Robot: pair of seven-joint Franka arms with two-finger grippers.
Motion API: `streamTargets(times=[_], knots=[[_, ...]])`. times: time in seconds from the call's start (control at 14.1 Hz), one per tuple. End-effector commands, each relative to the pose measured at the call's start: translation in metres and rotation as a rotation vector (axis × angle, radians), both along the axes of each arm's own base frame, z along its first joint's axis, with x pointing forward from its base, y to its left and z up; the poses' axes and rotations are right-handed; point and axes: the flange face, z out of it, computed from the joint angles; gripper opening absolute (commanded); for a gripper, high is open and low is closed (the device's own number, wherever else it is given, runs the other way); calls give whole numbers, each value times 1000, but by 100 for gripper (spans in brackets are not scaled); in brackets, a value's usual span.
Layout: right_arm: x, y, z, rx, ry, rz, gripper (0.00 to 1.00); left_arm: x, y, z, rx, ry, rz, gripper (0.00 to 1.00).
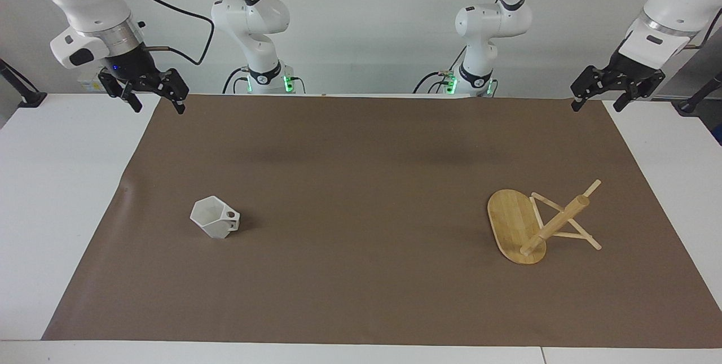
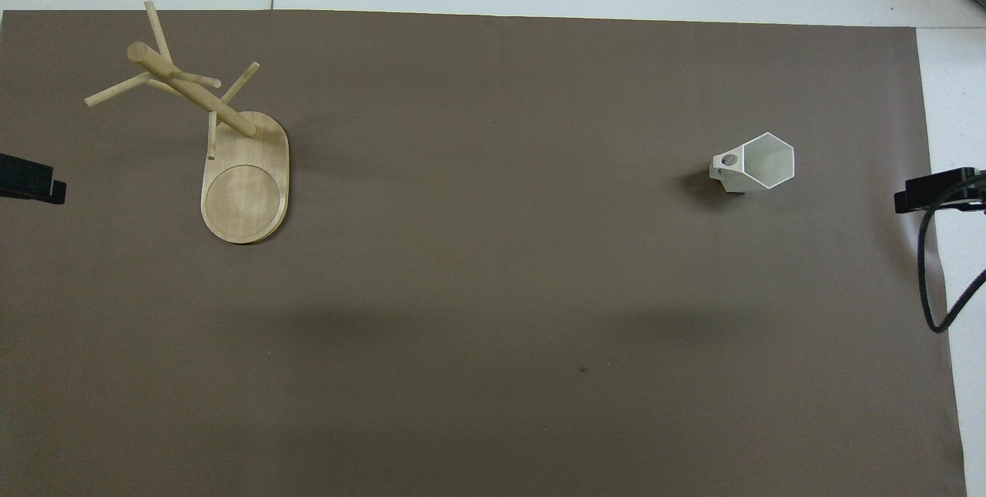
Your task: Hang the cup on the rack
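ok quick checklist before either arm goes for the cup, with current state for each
1. Cup upright on the brown mat, mouth up: ok.
2. Cup handle free, nothing touching it: ok.
3. Rack standing on its base, pegs unloaded: ok.
4. Right end effector open, empty, over the mat's edge at its own end: ok.
5. Left end effector open, empty, over the mat's corner at its end: ok.
6. Whether the handle's hole fits a peg: cannot tell.

Even, bright light is falling from above me, and both views are staying sharp. The cup [image 1: 214, 217] is casting a short soft shadow; two broad faint shadows are lying across the brown mat [image 1: 361, 194]. Nothing is glaring.
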Motion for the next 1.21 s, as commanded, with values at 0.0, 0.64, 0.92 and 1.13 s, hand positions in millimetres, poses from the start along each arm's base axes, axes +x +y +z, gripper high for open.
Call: streamTargets(times=[0.0, 0.64, 0.92, 1.13], knots=[[-2, -4, -6, -11, -62, 107, 100, -6, 1, 0, 15, -7, 3, 100], [54, -16, -134, -9, -101, 99, 100, -6, 5, 0, 15, -7, 9, 100], [73, -17, -190, 0, -144, 56, 100, -8, 5, 0, 15, -2, 14, 100], [81, -17, -216, -3, -136, 30, 100, -8, 5, 0, 15, -2, 12, 100]])
